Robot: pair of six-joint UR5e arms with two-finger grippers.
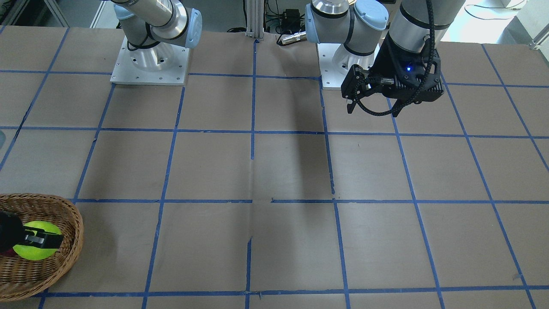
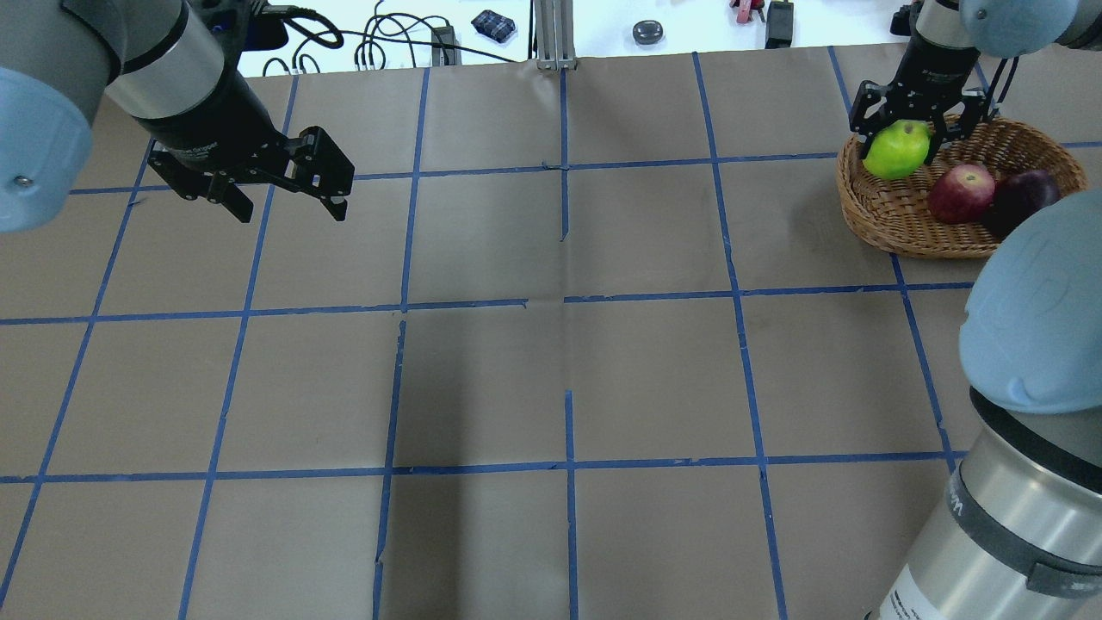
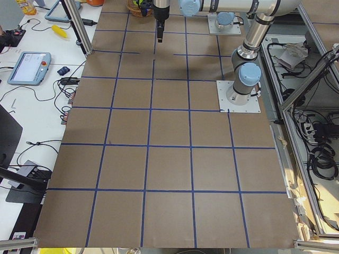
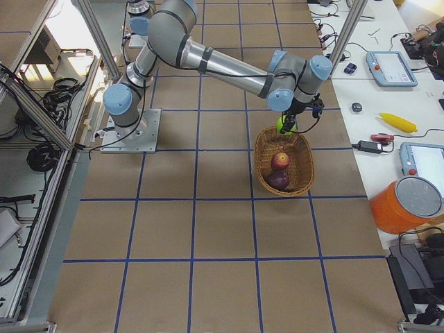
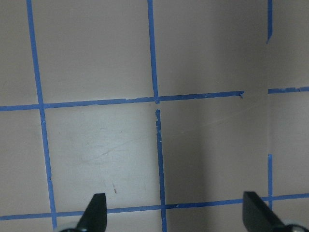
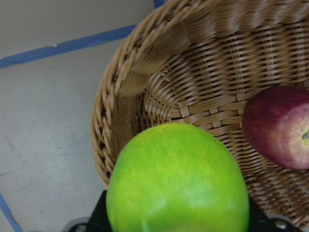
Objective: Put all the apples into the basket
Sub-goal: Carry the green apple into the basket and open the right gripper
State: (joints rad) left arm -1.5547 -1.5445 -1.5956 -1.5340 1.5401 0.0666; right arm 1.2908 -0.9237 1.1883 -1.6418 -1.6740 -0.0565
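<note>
My right gripper (image 2: 900, 146) is shut on the lime green apple (image 2: 897, 151) and holds it over the left end of the wicker basket (image 2: 869, 220). In the right wrist view the green apple (image 6: 176, 183) fills the lower middle, above the basket's rim (image 6: 120, 96). The red apple (image 2: 960, 194) and the dark maroon apple (image 2: 1020, 196) lie inside the basket. In the front-facing view the green apple (image 1: 36, 246) and the basket (image 1: 64, 257) show at the bottom left. My left gripper (image 2: 290, 211) is open and empty, hanging above bare table far from the basket.
The table is brown with blue tape lines. The arm bases (image 1: 150, 64) stand at the robot's edge. My right arm's elbow (image 2: 1033, 327) covers the overhead view's lower right. Cables and small items (image 2: 647, 32) lie beyond the far edge.
</note>
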